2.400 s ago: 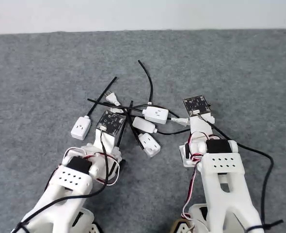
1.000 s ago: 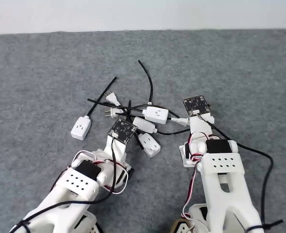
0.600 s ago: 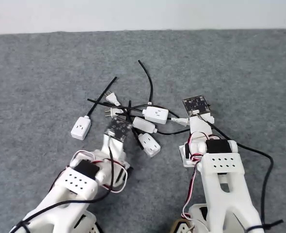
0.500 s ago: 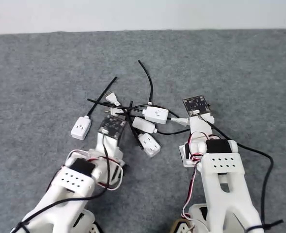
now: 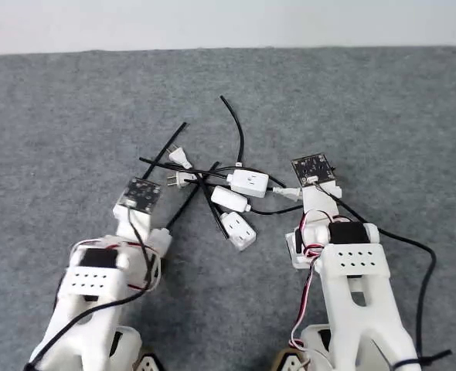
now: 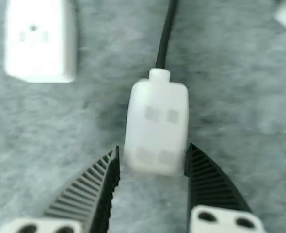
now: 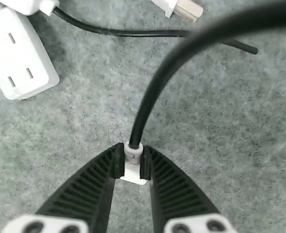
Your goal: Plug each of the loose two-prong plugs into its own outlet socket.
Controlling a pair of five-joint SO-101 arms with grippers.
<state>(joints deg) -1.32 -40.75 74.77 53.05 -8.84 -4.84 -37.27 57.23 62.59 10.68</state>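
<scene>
Soft, even light falls over the grey table [image 5: 382, 116] in the high view, bright and free of glare, while the pale strip along the top of the frame is nearly washed out. The black cords [image 5: 236, 127] cast only faint, thin shadows. In the left wrist view a dim patch of shadow lies just beside the white socket [image 6: 156, 126].

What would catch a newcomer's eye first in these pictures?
The tangle of cords, plugs and sockets lies mid-table on the grey mat. Beside it, the right hand is clamped on a white plug, while the left hand stands open around a white socket.
</scene>
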